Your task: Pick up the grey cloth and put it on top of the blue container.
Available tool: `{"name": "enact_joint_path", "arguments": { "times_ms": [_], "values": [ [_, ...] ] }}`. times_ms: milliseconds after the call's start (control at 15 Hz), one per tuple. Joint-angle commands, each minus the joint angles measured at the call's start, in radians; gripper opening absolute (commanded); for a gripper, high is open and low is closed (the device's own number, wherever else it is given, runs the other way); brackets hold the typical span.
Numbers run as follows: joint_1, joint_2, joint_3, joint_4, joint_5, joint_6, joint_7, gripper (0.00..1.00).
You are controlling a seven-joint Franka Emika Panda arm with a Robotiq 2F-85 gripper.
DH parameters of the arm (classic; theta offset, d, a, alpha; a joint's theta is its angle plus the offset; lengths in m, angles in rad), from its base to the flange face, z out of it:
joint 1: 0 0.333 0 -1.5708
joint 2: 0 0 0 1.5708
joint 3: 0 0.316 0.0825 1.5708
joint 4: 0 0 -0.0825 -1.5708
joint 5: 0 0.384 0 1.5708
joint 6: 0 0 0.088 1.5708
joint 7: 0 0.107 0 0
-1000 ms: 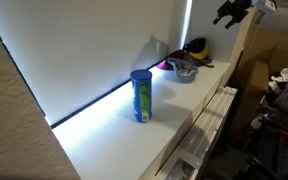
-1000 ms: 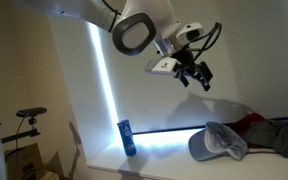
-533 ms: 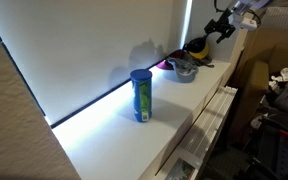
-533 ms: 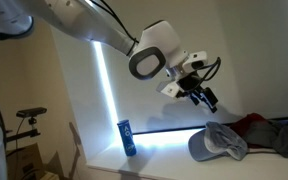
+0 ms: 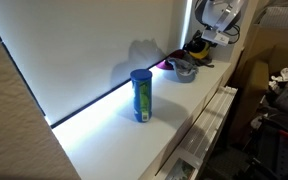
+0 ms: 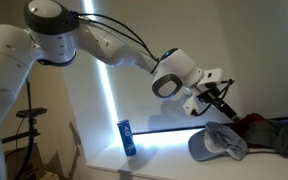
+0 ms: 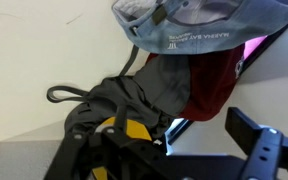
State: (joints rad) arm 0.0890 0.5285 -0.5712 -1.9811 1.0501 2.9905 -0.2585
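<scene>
The Robotiq gripper (image 6: 224, 102) hangs over one end of a white counter (image 5: 179, 120), its black jaws spread wide with nothing between them, above a heap of fabric. In the wrist view the grey cloth (image 7: 129, 100) lies crumpled and floppy in that heap. It is dark and matte, and a thin cord loops out of it onto the smooth white surface. A maroon cloth (image 7: 212, 85) touches it on one side, and a patch of yellow fabric (image 7: 134, 130) shows at its lower edge. A stiffer, pale grey cap (image 7: 189, 25) with a small printed tab sits just beyond. The blue container (image 5: 141, 95), a slim, smooth cylinder with a blue lid and a green-yellow label, stands upright further along the counter, well apart from the pile, as seen in both exterior views
</scene>
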Motion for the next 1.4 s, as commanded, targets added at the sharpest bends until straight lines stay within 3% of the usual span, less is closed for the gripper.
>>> {"name": "enact_joint_path", "arguments": {
  "times_ms": [0, 67, 133, 200, 267, 333, 600, 733, 800, 1000, 1133, 1333],
  "values": [
    [0.0, 0.012, -0.002, 0.008, 0.0, 0.001, 0.011, 1.0],
    [-0.091, -0.048, 0.097, -0.029, -0.158, 0.021, 0.111, 1.0],
    [-0.118, -0.051, 0.092, -0.014, -0.227, -0.08, 0.154, 1.0],
    [-0.031, 0.001, -0.044, 0.033, -0.183, -0.19, 0.229, 1.0],
    [-0.058, 0.015, -0.049, 0.065, -0.213, -0.223, 0.306, 1.0],
    [-0.179, 0.0, 0.035, 0.093, -0.321, -0.206, 0.421, 1.0],
    [-0.381, 0.12, 0.056, 0.317, -0.426, -0.26, 0.672, 1.0],
    [-0.422, 0.17, 0.047, 0.388, -0.475, -0.255, 0.824, 1.0],
    [-0.426, 0.079, 0.086, 0.286, -0.504, -0.226, 0.742, 1.0],
    [-0.454, 0.144, 0.079, 0.359, -0.518, -0.23, 0.827, 1.0],
    [-0.493, 0.115, 0.156, 0.349, -0.505, -0.219, 0.719, 1.0],
    [-0.603, 0.175, 0.294, 0.464, -0.513, -0.325, 0.577, 1.0]
  ]
}}
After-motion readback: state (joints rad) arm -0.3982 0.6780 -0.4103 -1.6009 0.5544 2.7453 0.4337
